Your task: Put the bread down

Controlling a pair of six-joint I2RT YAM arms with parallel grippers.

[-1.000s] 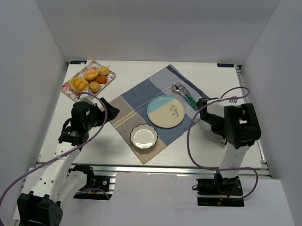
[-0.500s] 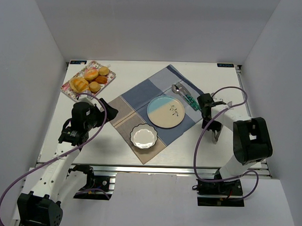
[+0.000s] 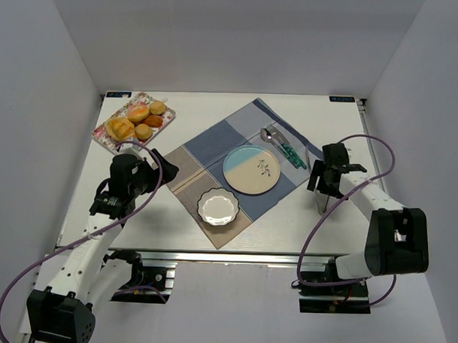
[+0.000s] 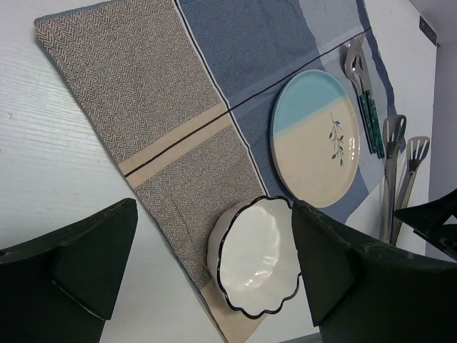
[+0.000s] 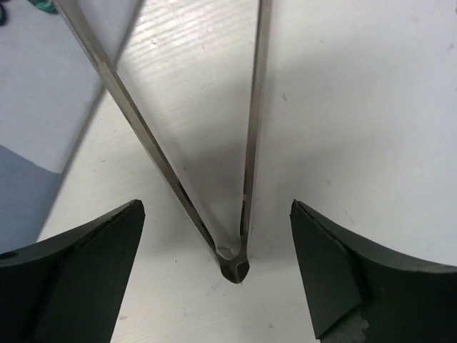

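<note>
The bread (image 3: pixel 153 121), a small elongated orange-brown roll, lies with other rolls on the floral tray (image 3: pixel 108 139) at the back left; at this size I cannot make out its ridges. My left gripper (image 3: pixel 157 169) is open and empty, just in front of the tray at the cloth's left corner. In its wrist view the open left gripper (image 4: pixel 214 214) hovers to the left of a white scalloped bowl (image 4: pixel 257 264). My right gripper (image 3: pixel 324 188) is open at the right. In its wrist view the right gripper (image 5: pixel 216 214) straddles the hinge end of metal tongs (image 5: pixel 234 264) without touching them.
A blue-and-cream plate (image 3: pixel 252 169) and the white bowl (image 3: pixel 217 206) sit on a patchwork cloth (image 3: pixel 207 144). A spoon and fork with green handles (image 3: pixel 284 145) lie right of the plate. The tongs (image 4: pixel 400 168) lie on the bare table to the right of them. Grey walls enclose the table.
My right arm has turned its gripper and opened it over the tongs' hinge end. My left arm has barely moved.
</note>
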